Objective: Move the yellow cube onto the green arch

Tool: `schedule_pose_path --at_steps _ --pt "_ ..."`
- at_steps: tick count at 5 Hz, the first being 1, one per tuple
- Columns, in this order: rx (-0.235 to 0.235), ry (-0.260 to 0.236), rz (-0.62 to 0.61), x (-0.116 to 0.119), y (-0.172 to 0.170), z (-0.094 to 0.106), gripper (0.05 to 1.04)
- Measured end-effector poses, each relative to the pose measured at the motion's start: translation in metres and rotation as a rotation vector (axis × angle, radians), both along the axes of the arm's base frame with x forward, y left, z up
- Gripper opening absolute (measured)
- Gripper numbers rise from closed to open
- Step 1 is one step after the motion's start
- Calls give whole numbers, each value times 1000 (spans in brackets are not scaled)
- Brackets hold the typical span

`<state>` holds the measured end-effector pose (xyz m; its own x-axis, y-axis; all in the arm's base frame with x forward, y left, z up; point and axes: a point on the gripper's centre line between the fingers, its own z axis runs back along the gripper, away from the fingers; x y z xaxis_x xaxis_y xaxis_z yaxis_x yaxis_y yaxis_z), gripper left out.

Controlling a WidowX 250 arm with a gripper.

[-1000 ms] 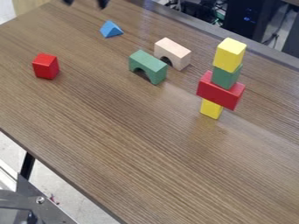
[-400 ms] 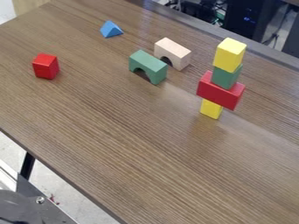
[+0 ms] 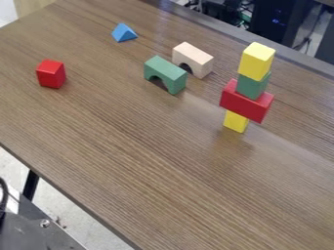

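A yellow cube tops a stack at the right of the table. Directly under it is a green block, then a wide red block, with a second yellow block at the bottom. The green arch stands upright on the table, left of the stack, its opening facing the lower left; nothing rests on it.
A pale wooden arch stands just behind the green one. Farther back lies a blue triangular block, and a red cube sits at the left. The table's near edge runs diagonally across the lower left.
The dark gripper tips at the top edge have gone out of view. A dark shape at the lower left corner has shifted. The blocks have stayed put.
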<state>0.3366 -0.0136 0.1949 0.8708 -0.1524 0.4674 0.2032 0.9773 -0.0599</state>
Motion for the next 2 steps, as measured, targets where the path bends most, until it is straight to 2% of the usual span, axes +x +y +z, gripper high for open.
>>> schedule_pose_path --at_steps 2 --pt "55 25 -14 11 -33 -8 999"
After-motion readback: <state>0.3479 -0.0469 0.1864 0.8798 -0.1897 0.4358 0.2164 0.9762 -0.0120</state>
